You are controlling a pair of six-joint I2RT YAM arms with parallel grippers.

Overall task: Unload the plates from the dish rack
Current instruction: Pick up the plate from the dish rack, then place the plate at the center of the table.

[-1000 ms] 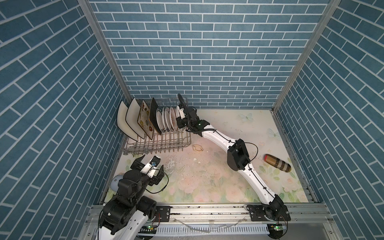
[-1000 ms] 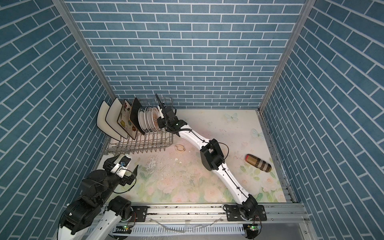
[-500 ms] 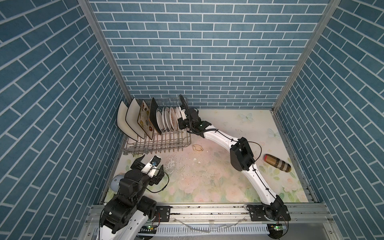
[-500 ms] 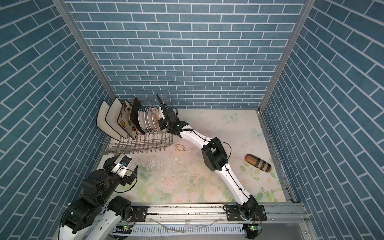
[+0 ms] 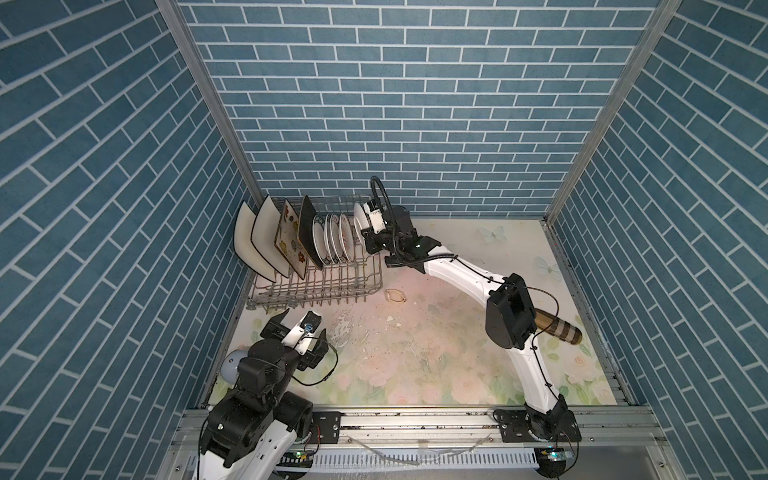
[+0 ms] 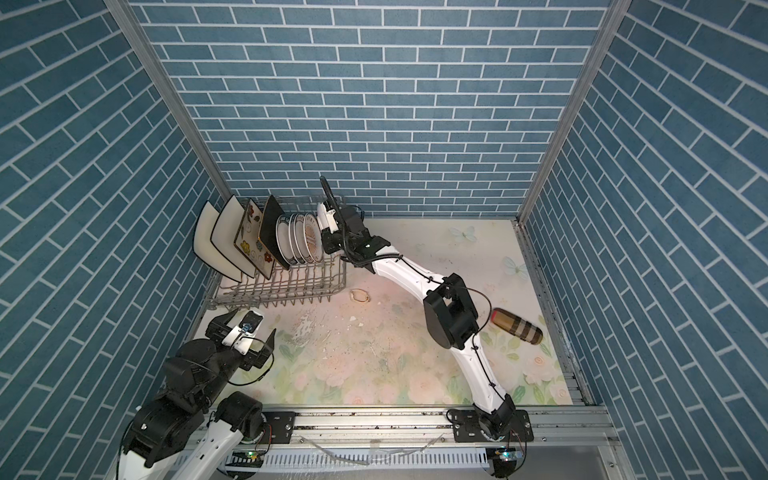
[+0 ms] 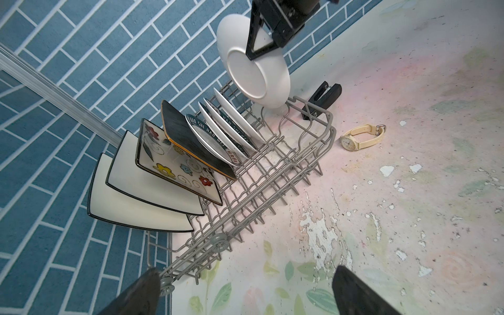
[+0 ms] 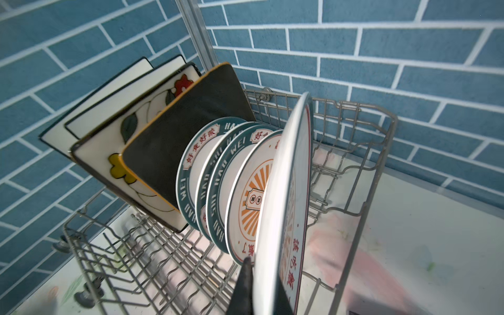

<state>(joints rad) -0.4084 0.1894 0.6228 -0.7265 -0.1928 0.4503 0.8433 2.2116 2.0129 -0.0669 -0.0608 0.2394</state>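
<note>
The grey wire dish rack (image 5: 316, 286) stands at the back left against the wall. In it stand square plates (image 5: 270, 237), two black-edged cream, one flowered, one black, then four round plates (image 5: 332, 243), three with teal rims. My right gripper (image 8: 266, 289) is shut on the edge of a further round white plate (image 8: 283, 196). It holds this plate upright over the rack's right end (image 7: 253, 73), one dark finger (image 8: 244, 289) on each face. My left gripper (image 7: 245, 294) stands open and empty over the table, just in front of the rack's near left corner.
A cream wristwatch (image 7: 361, 136) lies on the flowered table right of the rack, and a small black object (image 7: 323, 99) lies beside the rack's right end. A brown striped cylinder (image 5: 557, 328) lies at the right. Blue brick walls close in three sides.
My right gripper has closed on the end round plate and shifted a little to the right with it. The left arm has not moved.
</note>
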